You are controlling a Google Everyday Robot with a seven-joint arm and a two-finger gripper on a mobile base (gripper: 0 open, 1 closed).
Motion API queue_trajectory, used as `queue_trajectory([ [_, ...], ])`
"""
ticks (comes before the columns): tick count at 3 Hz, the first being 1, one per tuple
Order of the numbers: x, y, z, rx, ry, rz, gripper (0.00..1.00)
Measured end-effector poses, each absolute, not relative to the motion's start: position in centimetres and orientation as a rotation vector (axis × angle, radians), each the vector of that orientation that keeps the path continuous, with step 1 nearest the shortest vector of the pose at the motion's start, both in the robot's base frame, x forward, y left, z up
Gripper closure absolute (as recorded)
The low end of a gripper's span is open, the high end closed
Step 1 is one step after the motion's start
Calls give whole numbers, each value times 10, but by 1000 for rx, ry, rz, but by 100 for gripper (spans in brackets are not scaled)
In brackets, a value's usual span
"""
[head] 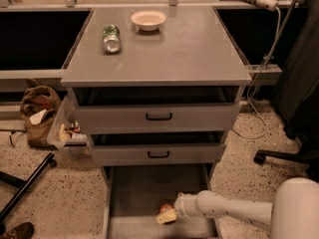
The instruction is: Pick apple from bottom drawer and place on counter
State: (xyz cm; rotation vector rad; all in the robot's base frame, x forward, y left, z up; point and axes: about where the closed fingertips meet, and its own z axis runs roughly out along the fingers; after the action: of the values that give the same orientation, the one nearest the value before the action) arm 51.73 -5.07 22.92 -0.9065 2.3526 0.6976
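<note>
The white arm (229, 211) reached in low from the right, stretched almost level across the open bottom drawer (133, 193). Its gripper (167, 216) sat at the drawer's front, right against the apple (165, 207) on the grey floor; whether it was clamped on the fruit I could not tell. Above, the counter (174, 54) held a white bowl (148, 19) and a can (111, 38) lying on its side. A brown bag (37, 111) slumped on the speckled floor (65, 193) to the left.
</note>
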Motion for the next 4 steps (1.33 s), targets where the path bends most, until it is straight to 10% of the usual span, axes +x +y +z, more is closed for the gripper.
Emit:
queue_trajectory([
  [4, 514, -38, 143, -887, 2371, 578, 0],
])
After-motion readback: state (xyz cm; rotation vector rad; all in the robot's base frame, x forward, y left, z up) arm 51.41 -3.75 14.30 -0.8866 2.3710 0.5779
